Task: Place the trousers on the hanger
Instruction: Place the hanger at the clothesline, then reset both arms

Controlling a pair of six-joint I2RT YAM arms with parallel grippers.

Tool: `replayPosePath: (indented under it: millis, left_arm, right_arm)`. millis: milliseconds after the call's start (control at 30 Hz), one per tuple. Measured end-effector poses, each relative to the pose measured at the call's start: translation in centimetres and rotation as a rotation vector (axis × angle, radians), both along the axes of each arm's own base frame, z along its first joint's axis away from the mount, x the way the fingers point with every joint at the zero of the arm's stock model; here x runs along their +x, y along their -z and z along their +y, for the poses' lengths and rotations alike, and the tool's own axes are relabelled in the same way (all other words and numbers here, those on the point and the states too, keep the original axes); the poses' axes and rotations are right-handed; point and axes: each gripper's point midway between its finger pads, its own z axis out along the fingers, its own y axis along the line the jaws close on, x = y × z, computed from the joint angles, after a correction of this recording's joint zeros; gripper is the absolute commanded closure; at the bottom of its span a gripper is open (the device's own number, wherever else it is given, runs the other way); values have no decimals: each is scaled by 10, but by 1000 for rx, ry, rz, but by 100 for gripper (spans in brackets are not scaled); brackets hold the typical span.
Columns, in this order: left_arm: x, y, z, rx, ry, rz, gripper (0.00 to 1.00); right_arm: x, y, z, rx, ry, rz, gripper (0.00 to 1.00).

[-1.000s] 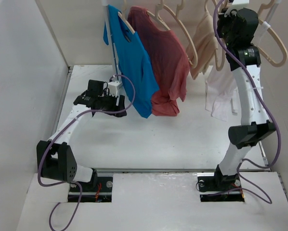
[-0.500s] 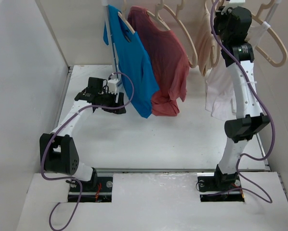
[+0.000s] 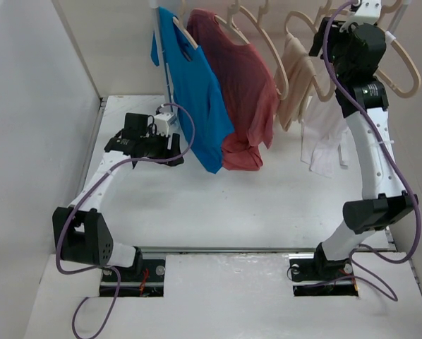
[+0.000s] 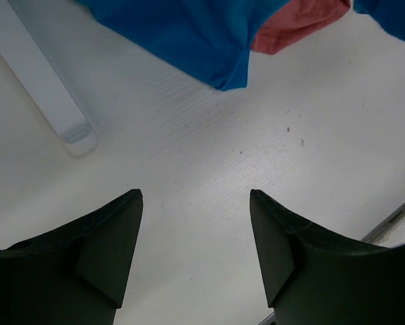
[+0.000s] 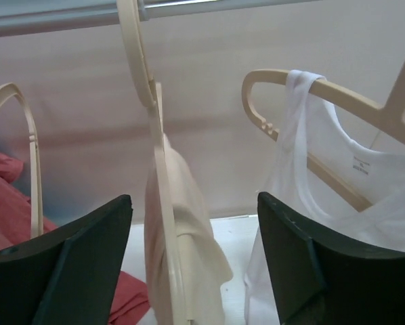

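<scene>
- The right gripper (image 5: 191,200) has its jaws spread wide and grips nothing; both dark fingers (image 5: 74,257) stand apart from any cloth or wood.
- The left gripper (image 4: 196,203) is also parted about halfway and empty, with only bare table (image 4: 311,101) between its tips.
- Straight ahead of the right gripper, framed by its two fingers, hangs the hanger (image 5: 136,61), seen nearly edge-on with its hook over the rail (image 5: 53,20).
- The trousers (image 5: 189,237) are draped over that hanger and fall straight down, so their long axis is vertical. We cannot tell whether they sit between the fingertips or just beyond them.
- Just to the right hangs the white vest (image 5: 311,176) on its own hanger. To the left come an empty hanger, then the red T-shirt (image 3: 239,78).
- The right arm is by far the nearer one. It rises tall from its base, elbow out at the table's right edge, forearm climbing to the rail.
- The left arm lies low and reaches forward on the far left, its gripper facing the table by the hem of the blue T-shirt (image 3: 197,99), well apart from the trousers.
- We judge the trousers placed; what remains is backing straight out without catching hanger or vest.
</scene>
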Motion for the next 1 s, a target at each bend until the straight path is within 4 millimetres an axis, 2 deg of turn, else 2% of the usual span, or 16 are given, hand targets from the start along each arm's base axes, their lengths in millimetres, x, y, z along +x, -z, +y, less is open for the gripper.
replayPosePath:
  millis: [67,200,300,400,533,567,667,700,767,900,933,1000]
  left_arm:
    - [-1,-6,1,0,-1,-20,39]
    - [0,-13,6,12,-20,-48,38]
    - [2,-24,18,15,-57,-88,38]
    - [1,-36,33,14,-105,-136,38]
    - [-7,-34,56,36,-186,-162,38]
    - [-8,-31,61,45,-207,-158,38]
    - [-8,-19,76,74,-279,-136,38]
    - [-7,-17,80,83,-298,-131,38]
    - [-6,-15,86,96,-328,-128,38]
    - [-2,-17,88,90,-351,-143,38]
    - [-3,-17,88,88,-354,-147,38]
    - [-5,-17,88,86,-357,-149,38]
  right_arm:
    - [-8,-1,0,2,-3,3,1]
    - [-23,-1,2,3,-25,26,1]
    - [-49,3,-2,32,-20,45,1]
    - [-94,15,-12,85,14,57,1]
    - [-185,30,-36,275,111,-22,1]
    - [-210,39,-43,338,136,-50,1]
    - [-271,85,-59,539,199,-130,1]
    - [-282,106,-60,607,203,-133,1]
    - [-290,156,-58,726,216,-96,1]
    - [-286,262,-44,872,279,135,1]
    - [-288,279,-40,895,292,187,1]
    - [-291,294,-36,939,307,234,1]
